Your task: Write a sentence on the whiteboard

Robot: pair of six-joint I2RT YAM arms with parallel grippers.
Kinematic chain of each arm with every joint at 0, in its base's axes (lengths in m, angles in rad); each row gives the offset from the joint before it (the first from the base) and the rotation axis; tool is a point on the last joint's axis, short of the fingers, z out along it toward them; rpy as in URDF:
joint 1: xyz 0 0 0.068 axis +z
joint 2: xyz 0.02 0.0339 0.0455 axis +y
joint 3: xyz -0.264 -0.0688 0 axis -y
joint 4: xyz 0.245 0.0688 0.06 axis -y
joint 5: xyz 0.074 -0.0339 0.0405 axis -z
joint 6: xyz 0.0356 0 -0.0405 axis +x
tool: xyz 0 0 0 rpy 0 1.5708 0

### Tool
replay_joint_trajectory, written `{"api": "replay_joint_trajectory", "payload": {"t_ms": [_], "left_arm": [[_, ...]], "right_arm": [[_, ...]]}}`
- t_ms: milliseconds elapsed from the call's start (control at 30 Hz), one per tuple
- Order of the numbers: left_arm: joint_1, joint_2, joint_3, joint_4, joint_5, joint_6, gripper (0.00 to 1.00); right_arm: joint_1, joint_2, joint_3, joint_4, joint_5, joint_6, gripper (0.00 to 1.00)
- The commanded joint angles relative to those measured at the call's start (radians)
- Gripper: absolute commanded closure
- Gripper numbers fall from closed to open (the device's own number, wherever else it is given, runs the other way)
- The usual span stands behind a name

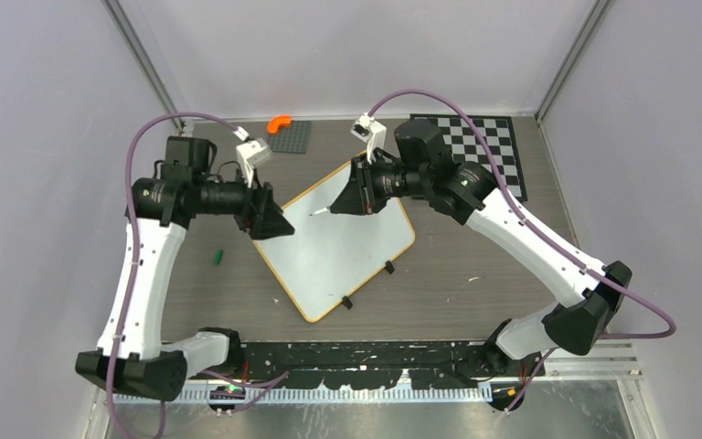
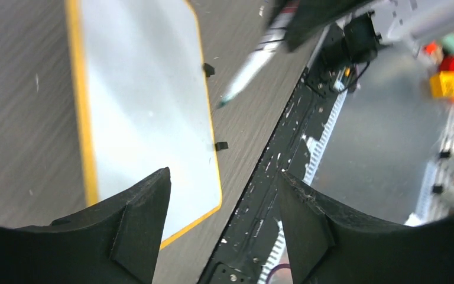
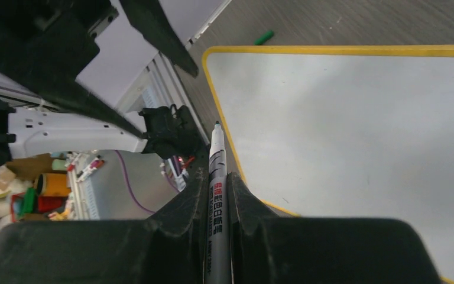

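Whiteboard sits mid-counter, turned like a diamond. Right claw is clamped tight on the marker, whose tip is over the board's 11 o'clock side. Left claw, spread wide, hangs at the 9 o'clock corner.

The white-shelled left arm and right arm have black joints, black wedge-shaped fingers and looping purple cables.

Left gripper gapes wide, right gripper pinches a marker, both wrists seemingly level, facing inward.
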Motion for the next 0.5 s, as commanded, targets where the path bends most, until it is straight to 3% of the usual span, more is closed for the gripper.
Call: {"api": "replay_joint_trajectory", "payload": {"t_ms": [0, 467], "left_arm": [[-0.145, -0.055, 0.049, 0.107, -0.081, 0.036, 0.33], [-0.37, 0.008, 0.115, 0.144, -0.182, 0.21, 0.4]], "right_arm": [[0.002, 0.006, 0.005, 0.112, -0.097, 0.144, 1.0], [0.001, 0.022, -0.057, 0.216, -0.197, 0.276, 1.0]]}}
